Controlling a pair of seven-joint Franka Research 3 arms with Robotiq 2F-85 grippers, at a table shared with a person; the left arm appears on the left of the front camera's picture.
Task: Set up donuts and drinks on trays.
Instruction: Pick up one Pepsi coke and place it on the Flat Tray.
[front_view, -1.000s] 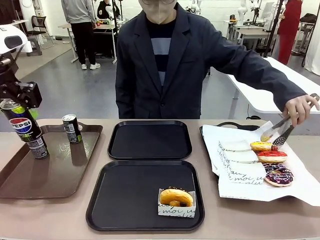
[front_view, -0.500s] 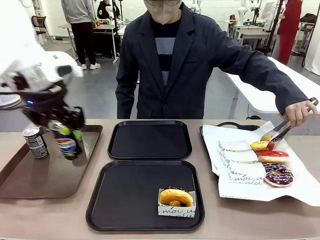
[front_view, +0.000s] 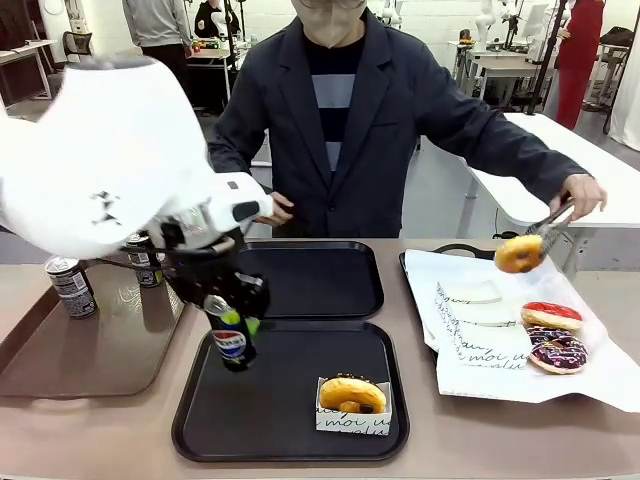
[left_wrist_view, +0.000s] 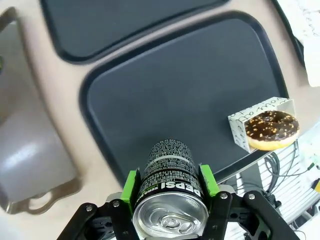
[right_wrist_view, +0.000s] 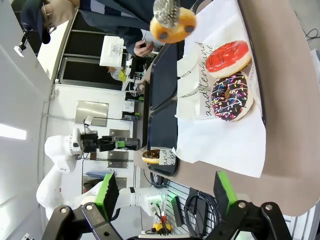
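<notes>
My left gripper (front_view: 228, 312) is shut on the black Pepsi can (front_view: 232, 342), upright over the left part of the near black tray (front_view: 290, 452). I cannot tell whether the can touches the tray. In the left wrist view, the green pads (left_wrist_view: 131, 184) clamp the can (left_wrist_view: 171, 192) above that tray (left_wrist_view: 190, 80). A golden donut (front_view: 351, 394) in its white "moi" sleeve sits at the tray's front right (left_wrist_view: 270, 130). The far black tray (front_view: 300, 282) is bare. My right gripper (right_wrist_view: 167, 200) stands open, nothing between its fingers.
The person's tongs hold a yellow donut (front_view: 519, 254) above the paper-lined tray (front_view: 470, 250), where a red donut (front_view: 551, 316) and a sprinkled one (front_view: 558, 352) lie. Two dark cans (front_view: 72, 287) (front_view: 145, 258) stand on the brown tray (front_view: 90, 360) at the left.
My left arm has carried the Pepsi can rightward from the brown tray to over the near black tray. The person has lifted a yellow donut with the tongs.
</notes>
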